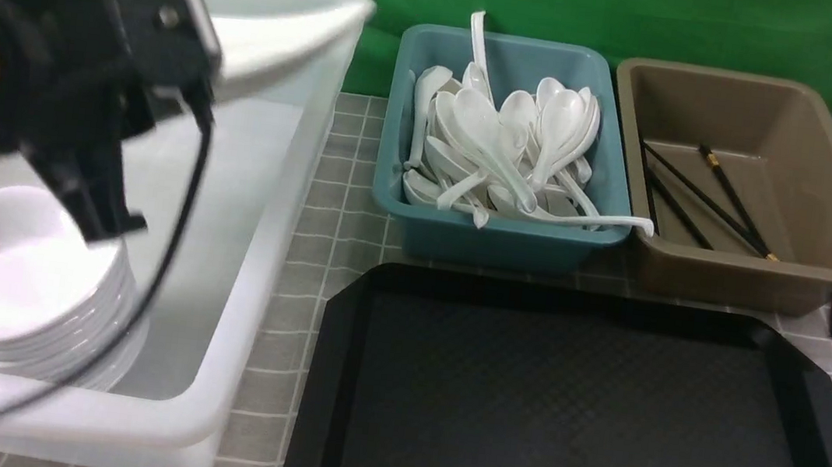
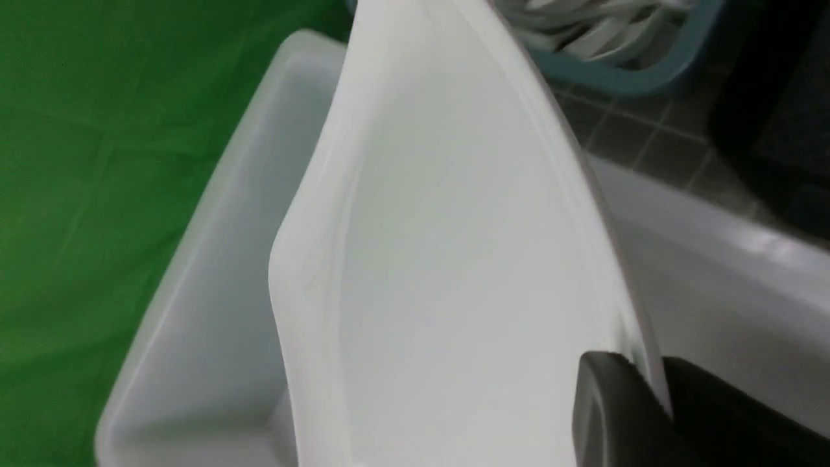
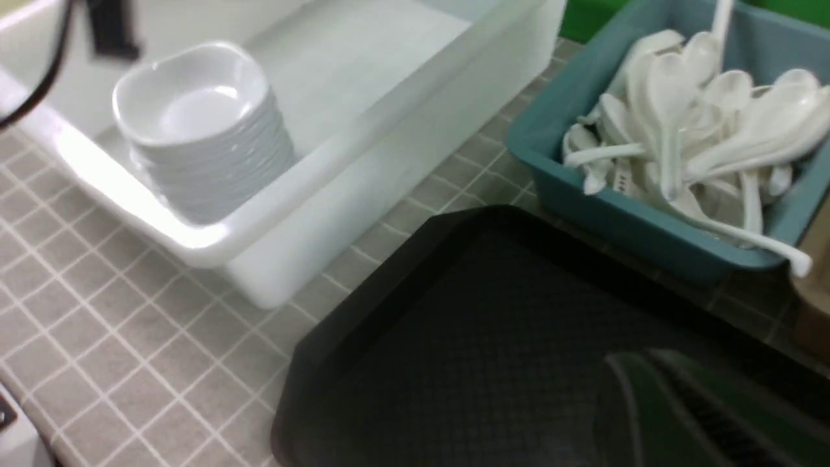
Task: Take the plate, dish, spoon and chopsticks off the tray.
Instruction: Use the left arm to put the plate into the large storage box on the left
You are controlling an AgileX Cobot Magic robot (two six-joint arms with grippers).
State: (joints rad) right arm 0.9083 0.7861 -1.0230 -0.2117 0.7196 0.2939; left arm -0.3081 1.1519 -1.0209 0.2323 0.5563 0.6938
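My left gripper (image 2: 655, 389) is shut on the rim of the large white plate (image 2: 454, 259), which hangs tilted over the white tub (image 1: 248, 261). Small white dishes (image 1: 25, 299) are stacked in that tub, and I cannot tell the task's dish from the others. White spoons (image 1: 505, 142) fill the teal tub (image 1: 494, 238). Black chopsticks (image 1: 734, 195) lie in the brown tub (image 1: 740, 274). The black tray (image 1: 568, 407) shows only its textured surface. My right gripper (image 3: 648, 402) hovers over the tray's right side, shut with nothing in it.
Grey checked cloth (image 1: 325, 207) covers the table between the tubs and the tray. A green backdrop (image 1: 567, 4) stands behind them. The left arm's cable (image 1: 173, 237) loops down over the white tub beside the dish stack.
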